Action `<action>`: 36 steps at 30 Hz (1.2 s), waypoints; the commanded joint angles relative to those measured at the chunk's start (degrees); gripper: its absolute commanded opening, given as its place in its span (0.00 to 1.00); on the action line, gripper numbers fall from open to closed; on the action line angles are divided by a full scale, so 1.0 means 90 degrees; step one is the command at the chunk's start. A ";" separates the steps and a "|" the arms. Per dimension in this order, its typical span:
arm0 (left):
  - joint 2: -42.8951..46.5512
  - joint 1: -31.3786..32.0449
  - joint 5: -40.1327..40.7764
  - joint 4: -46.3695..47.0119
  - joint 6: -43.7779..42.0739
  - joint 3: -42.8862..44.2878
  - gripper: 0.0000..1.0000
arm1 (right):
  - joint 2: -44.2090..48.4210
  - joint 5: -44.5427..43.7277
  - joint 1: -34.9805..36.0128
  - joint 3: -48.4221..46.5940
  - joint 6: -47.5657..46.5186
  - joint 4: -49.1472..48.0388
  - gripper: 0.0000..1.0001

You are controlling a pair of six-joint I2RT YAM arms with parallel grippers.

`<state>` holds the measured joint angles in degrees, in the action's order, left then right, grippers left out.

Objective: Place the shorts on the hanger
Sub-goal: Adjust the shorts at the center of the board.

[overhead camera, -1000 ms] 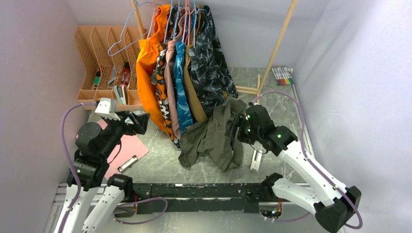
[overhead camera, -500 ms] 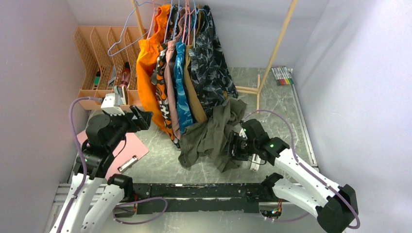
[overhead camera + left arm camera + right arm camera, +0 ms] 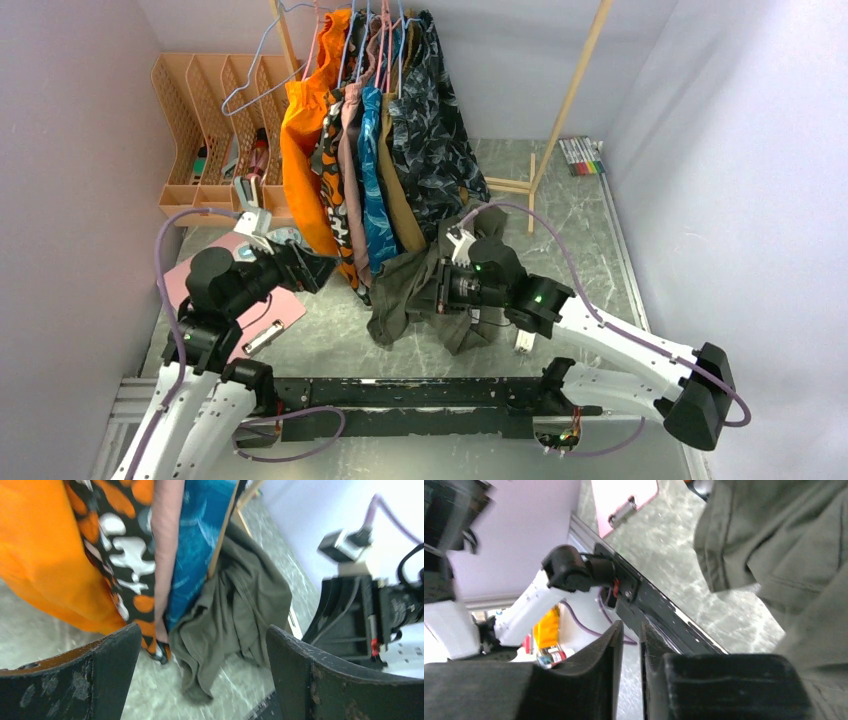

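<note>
Change: the right end effector (image 3: 443,285) has moved left over the shorts (image 3: 415,290). Its fingers have gone from apart to almost together, and the wrist view shows no cloth between them.
Left end effector (image 3: 310,268): has come nearer, fingers wide apart, empty.
Meaning: probably a first grip attempt; hanging is not begun.
Shorts: olive, soft, a crumpled heap on the marbled tabletop (image 3: 330,340).
Hanger (image 3: 246,62): thin light-blue triangle, up on the rack, well apart from the shorts.
</note>
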<state>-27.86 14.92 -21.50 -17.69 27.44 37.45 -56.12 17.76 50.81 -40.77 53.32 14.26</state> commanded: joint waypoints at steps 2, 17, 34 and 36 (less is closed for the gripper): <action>0.0042 0.0210 -0.0897 0.0233 0.0514 -0.0546 0.98 | 0.0110 -0.1681 0.0295 -0.0566 -0.0044 0.0725 0.44; -0.0811 0.3619 0.2732 0.0061 0.0742 -0.0299 0.99 | 0.1352 -0.3048 0.0283 0.0662 0.0613 0.2965 0.80; -0.2659 0.6894 0.5387 0.0975 0.1337 -0.0118 0.99 | 0.0896 -0.1961 0.0294 0.1192 0.0797 0.0035 0.30; -0.2740 0.6897 0.5311 0.0922 0.1404 -0.0118 0.99 | 0.0776 -0.1958 0.0295 0.1189 0.0862 0.0032 0.36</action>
<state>-51.96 76.66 25.43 -12.78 38.87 36.97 -47.37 -0.97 53.28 -28.73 60.66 20.58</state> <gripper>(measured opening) 0.992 0.303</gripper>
